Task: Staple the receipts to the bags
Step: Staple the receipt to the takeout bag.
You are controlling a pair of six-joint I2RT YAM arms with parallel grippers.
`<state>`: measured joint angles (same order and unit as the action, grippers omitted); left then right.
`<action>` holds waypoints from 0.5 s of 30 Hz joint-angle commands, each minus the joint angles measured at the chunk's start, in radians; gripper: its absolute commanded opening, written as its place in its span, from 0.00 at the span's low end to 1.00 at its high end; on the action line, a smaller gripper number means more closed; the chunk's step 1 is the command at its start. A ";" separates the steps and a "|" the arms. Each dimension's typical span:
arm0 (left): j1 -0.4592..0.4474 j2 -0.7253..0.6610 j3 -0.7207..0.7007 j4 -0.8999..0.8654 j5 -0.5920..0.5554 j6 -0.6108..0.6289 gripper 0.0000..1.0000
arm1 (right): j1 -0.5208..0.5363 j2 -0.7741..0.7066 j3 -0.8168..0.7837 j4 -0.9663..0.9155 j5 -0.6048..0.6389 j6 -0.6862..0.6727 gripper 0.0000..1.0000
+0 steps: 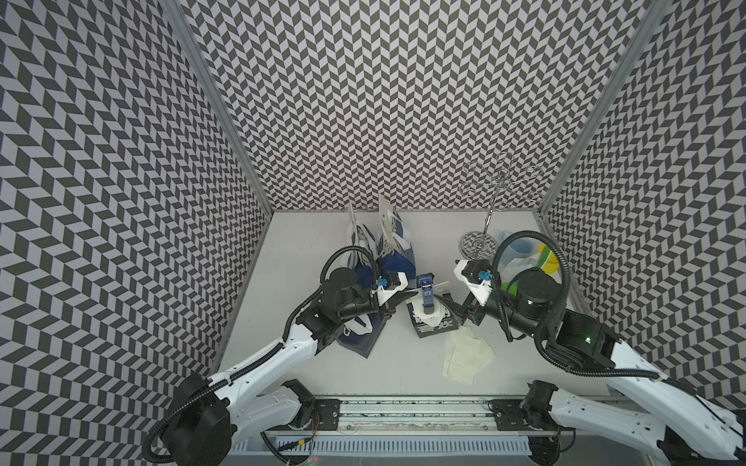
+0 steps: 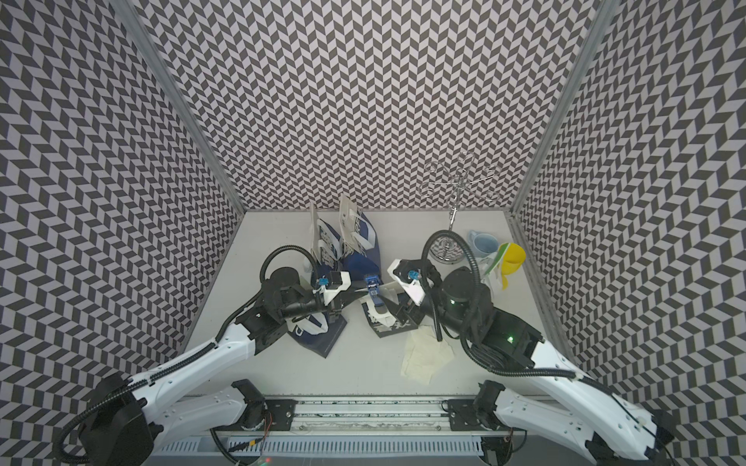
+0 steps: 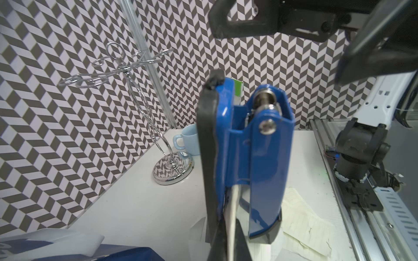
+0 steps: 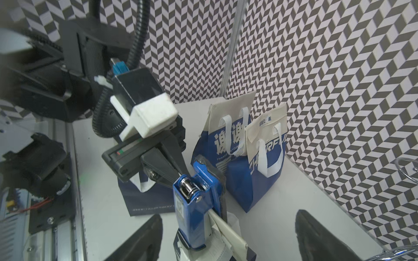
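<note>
Now my right claw (image 4: 229, 217) gapes wide and empty, the stapler (image 4: 194, 203) standing just ahead of it.
My left claw (image 4: 178, 172) is closed, tips pinching a bag's cream top edge at the stapler's mouth. One receipt (image 4: 226, 228) sits in the stapler's mouth at the top edge of the upright bag (image 1: 434, 327) ahead of my right claw; spare receipts (image 1: 468, 357) lie just beside that claw. Thin, floppy paper, I judge: I'd hold an edge, lightly.

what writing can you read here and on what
"谢谢": upright dark blue paper bag
"THANK…R YOUR": same bag
"CH…RFU", handle-crossed: second upright dark blue paper bag
Unreadable: print on cream paper slip, small line on flat dark blue bag, label on blue metal stapler
</note>
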<state>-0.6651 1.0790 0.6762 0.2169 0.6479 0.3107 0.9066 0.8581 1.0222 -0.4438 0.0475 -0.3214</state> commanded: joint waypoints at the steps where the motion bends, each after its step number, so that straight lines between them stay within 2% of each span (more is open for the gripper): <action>1: 0.002 -0.017 0.093 -0.068 0.110 0.112 0.00 | -0.003 0.024 0.007 -0.036 0.014 -0.088 0.92; 4: 0.002 -0.014 0.108 -0.093 0.128 0.133 0.00 | -0.002 0.030 -0.008 -0.013 0.006 -0.105 0.92; 10: -0.002 -0.013 0.122 -0.104 0.168 0.148 0.00 | -0.002 0.047 -0.020 -0.011 -0.220 -0.091 0.91; 15: -0.010 -0.013 0.134 -0.119 0.176 0.172 0.00 | -0.001 0.105 -0.064 0.028 -0.305 -0.074 0.89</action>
<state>-0.6678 1.0817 0.7399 0.0536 0.7734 0.4469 0.9066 0.9314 0.9894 -0.4656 -0.1589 -0.3958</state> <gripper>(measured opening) 0.060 0.897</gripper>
